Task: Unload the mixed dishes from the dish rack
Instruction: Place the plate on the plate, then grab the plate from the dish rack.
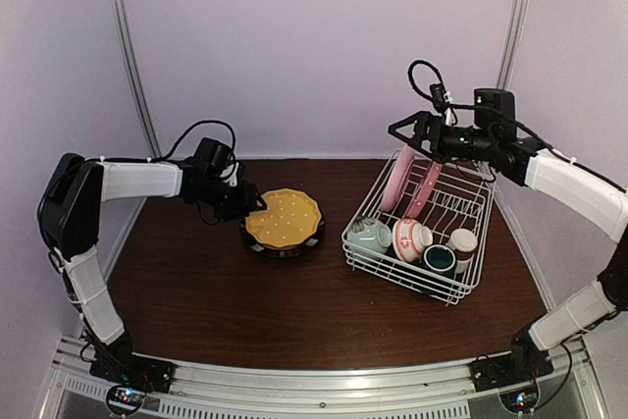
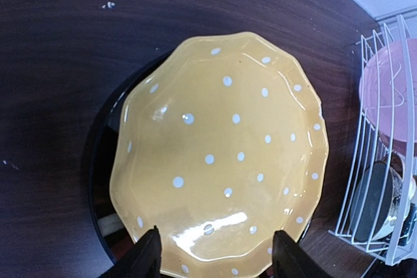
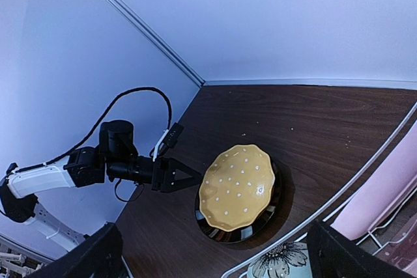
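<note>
Dark brown table point(image 1: 196, 282), pale walls all round. Over on the left, the left gripper point(image 1: 253, 205) has its jaws spread and nothing in them, tips flanking the near rim of the yellow white-dotted plate point(image 1: 285, 218). That plate lies flat just ahead of the claw, stacked on the black-rimmed plate point(image 1: 294, 248). Well off to its right stands the dish rack point(image 1: 392, 267). The right gripper point(image 1: 400, 136) hangs over the rack's far end, fingers wide, empty. Two pink plates point(image 1: 397, 179) stand on edge right beneath it. Below and in front of that claw, along the rack's front: pale green bowl point(image 1: 368, 235), red-patterned bowl point(image 1: 410, 238), two small cups point(image 1: 439, 259).
</note>
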Robot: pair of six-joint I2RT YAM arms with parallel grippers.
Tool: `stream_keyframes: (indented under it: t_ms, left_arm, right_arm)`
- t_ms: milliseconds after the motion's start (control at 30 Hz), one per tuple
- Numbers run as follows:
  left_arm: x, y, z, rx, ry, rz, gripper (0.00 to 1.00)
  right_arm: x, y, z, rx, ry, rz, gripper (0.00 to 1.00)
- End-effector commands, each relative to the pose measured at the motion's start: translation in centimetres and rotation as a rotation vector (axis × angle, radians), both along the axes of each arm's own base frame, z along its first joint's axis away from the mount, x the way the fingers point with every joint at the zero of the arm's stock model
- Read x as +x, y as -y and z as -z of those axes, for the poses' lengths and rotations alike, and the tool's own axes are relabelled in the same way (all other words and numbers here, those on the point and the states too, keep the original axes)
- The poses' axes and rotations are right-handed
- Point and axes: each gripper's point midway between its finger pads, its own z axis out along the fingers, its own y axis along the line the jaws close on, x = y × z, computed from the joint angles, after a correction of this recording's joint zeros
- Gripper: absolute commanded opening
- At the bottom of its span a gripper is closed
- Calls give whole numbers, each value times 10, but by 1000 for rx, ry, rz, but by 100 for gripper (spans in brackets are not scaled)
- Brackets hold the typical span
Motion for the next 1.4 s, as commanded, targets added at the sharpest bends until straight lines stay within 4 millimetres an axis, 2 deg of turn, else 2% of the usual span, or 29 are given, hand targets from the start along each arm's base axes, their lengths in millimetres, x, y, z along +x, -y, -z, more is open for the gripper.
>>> stream_keyframes:
  t_ms: [0, 33, 167, 233, 467, 600, 867, 1000, 1233, 1367]
  left_arm:
    - [6, 7, -48, 34, 155, 35, 69]
    - [5, 7, -53, 45, 178, 38, 76]
    - [3, 5, -77, 101, 278, 43, 96]
    - [4, -1, -90, 120, 323, 26, 97]
    - [-4, -22, -153, 56, 564, -71, 97]
    - [-11, -33, -178, 10, 679, -126, 97]
    - [-11, -51, -185, 72, 692, -188, 97]
    - [-12, -60, -179, 119, 655, -217, 97]
    - [-11, -62, -170, 137, 616, -232, 97]
    - [-10, -62, -170, 135, 613, -239, 97]
  right_arm:
    - [1, 21, -6, -93, 11, 102, 100]
    - [1, 26, -6, -115, 10, 124, 100]
    - [3, 51, -9, -216, 19, 246, 100]
    - [2, 63, -11, -261, 25, 300, 100]
    - [-6, 130, -15, -369, 19, 633, 100]
    - [-11, 145, -4, -387, -9, 692, 100]
    - [6, 147, 40, -416, -213, 733, 100]
    - [13, 143, 57, -388, -278, 747, 100]
    - [26, 143, 90, -387, -378, 795, 99]
    - [32, 134, 108, -367, -434, 779, 99]
